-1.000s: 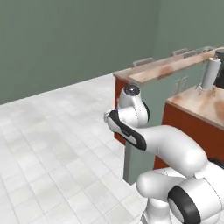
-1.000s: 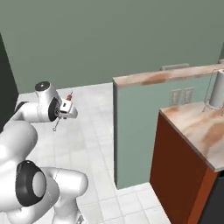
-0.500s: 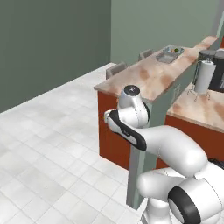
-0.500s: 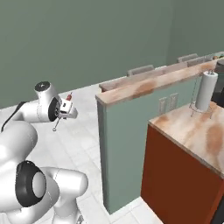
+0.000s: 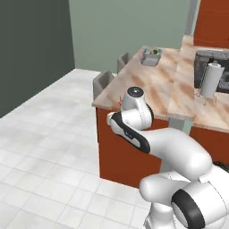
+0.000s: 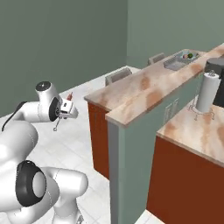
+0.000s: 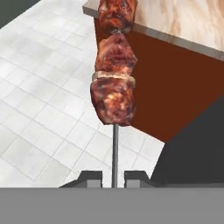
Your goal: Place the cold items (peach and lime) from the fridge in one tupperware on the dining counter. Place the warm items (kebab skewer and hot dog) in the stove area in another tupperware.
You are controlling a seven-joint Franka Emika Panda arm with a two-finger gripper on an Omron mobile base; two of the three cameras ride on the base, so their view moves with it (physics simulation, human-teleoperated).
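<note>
The kebab skewer (image 7: pixel 114 74) was seen at centre frame in the hand view, its thin stick clenched between the fingertips of the tool (image 7: pixel 113 178). In the right base view, the tool (image 6: pixel 69 107) was held at left of frame, above the floor, apart from the table (image 6: pixel 144 89).

- We see the kebab skewer (image 7: pixel 114 83): browned meat chunks on a thin metal rod, its bare end pinched between our fingertips (image 7: pixel 91 177).
- The dining counter (image 5: pixel 147 85) has a beige-pink marbled top and red-brown base.
- A shallow grey tray, the another tupperware (image 5: pixel 151 57), sits at its far end.
</note>
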